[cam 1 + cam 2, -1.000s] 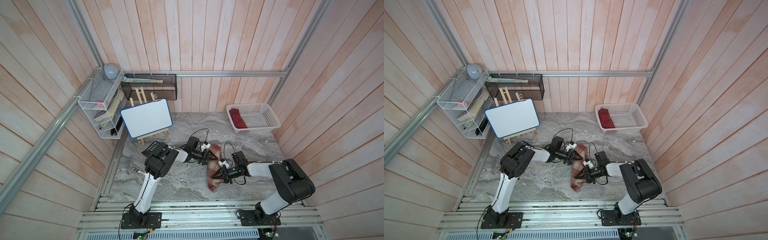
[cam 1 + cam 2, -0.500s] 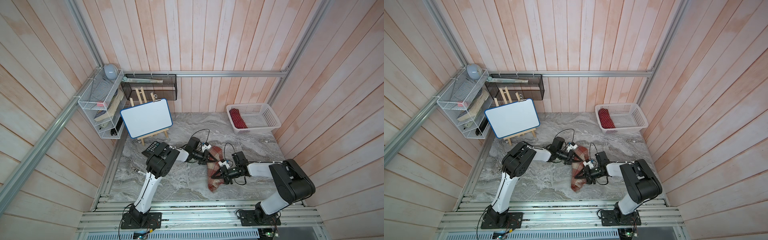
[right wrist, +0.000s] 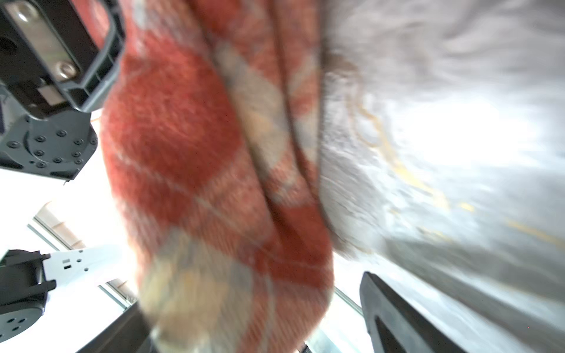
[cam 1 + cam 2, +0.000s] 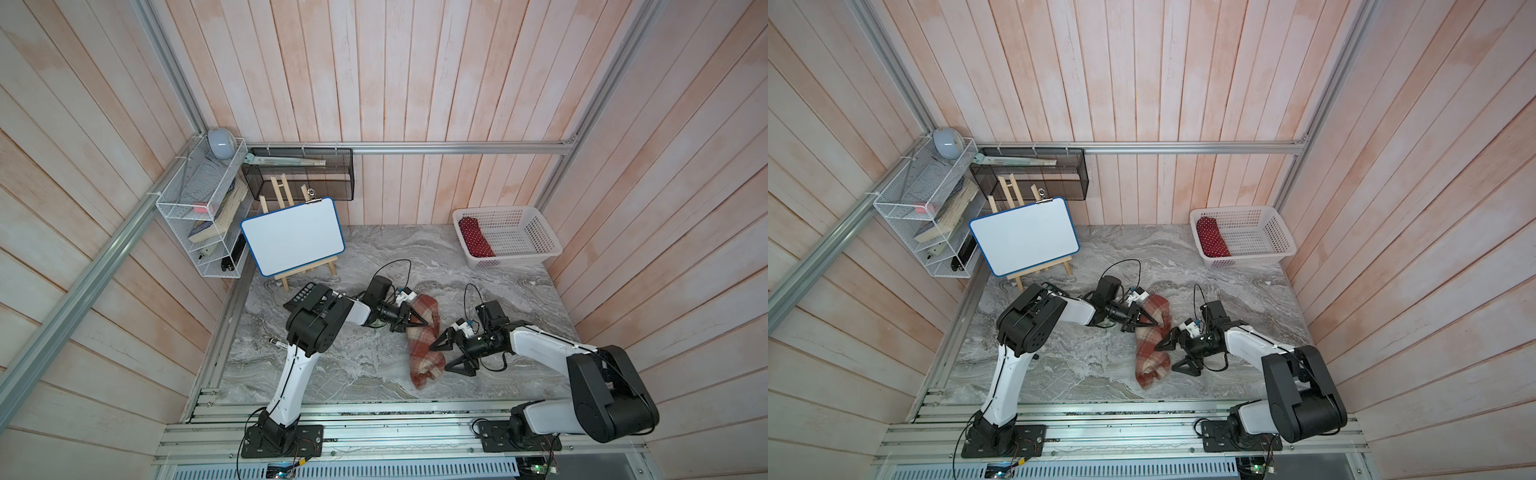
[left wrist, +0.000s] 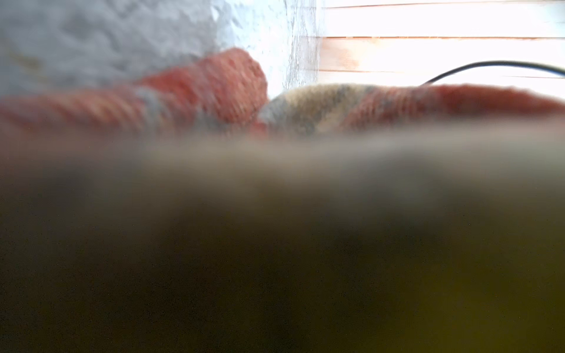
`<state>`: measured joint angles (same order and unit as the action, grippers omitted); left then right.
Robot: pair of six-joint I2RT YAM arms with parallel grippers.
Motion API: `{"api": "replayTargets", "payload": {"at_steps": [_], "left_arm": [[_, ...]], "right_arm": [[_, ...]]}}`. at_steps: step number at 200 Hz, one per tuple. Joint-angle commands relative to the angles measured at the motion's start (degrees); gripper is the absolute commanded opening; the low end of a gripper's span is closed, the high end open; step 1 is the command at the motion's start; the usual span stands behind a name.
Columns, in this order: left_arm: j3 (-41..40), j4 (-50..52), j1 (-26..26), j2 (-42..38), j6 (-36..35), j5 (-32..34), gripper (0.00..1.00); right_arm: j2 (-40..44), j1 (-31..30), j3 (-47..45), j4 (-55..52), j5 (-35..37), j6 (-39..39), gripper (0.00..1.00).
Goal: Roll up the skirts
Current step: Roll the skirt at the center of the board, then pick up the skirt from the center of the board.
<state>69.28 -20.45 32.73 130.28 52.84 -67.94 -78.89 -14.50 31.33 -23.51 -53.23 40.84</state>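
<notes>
- In both top views the skirt (image 4: 420,359) (image 4: 1151,359) lies as a long loose roll mid-table (image 4: 332,365). The left gripper (image 4: 420,321) pinches its far end, and the right gripper (image 4: 448,355) is spread wide beside its middle.
- Left wrist view: mostly blur, with woolly skirt (image 5: 214,88) beyond.
- Right wrist view: thick, soft folds of skirt (image 3: 189,146). It looks light and springy, so I'd grab across the whole bundle.

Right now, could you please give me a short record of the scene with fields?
skirt: plaid skirt loosely rolled, lying on the marble table
left arm: left gripper closed on the skirt's far end
right arm: right gripper open, at the skirt's side
basket: white basket in the far right corner, holding a red dotted roll
other: whiteboard; black calculator
</notes>
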Motion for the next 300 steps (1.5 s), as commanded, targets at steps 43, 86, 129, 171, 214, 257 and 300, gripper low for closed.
{"api": "replayTargets", "payload": {"at_steps": [43,86,129,171,214,257,300], "left_arm": [[-0.55,5.30,-1.53,1.46,1.98,-1.01,0.00],[-2.57,-9.04,-1.27,2.33,13.79,-5.15,0.00],[-4.99,-34.63,-0.22,4.24,36.10,-6.08,0.00],[-4.85,-49.42,0.20,4.56,49.53,-4.58,0.00],[-1.20,-24.64,0.06,1.17,30.94,-4.96,0.00],[6.85,13.02,0.18,-2.08,2.66,-1.08,0.00],[10.73,21.41,-0.47,-2.22,-3.80,-0.97,0.00]], "right_arm": [[-5.74,1.05,-4.14,6.17,-1.37,2.61,0.98],[-12.29,0.90,-3.30,10.40,-2.41,1.26,0.98],[-13.47,-0.09,-0.37,10.33,1.63,1.15,0.98],[-7.77,-0.31,2.95,10.20,3.70,1.35,0.98],[-5.67,-0.26,6.12,7.38,2.95,0.24,0.98],[-6.27,-0.18,6.61,3.73,5.84,-4.98,0.98],[-9.45,-0.42,2.67,9.67,5.04,-6.11,0.98]]}}
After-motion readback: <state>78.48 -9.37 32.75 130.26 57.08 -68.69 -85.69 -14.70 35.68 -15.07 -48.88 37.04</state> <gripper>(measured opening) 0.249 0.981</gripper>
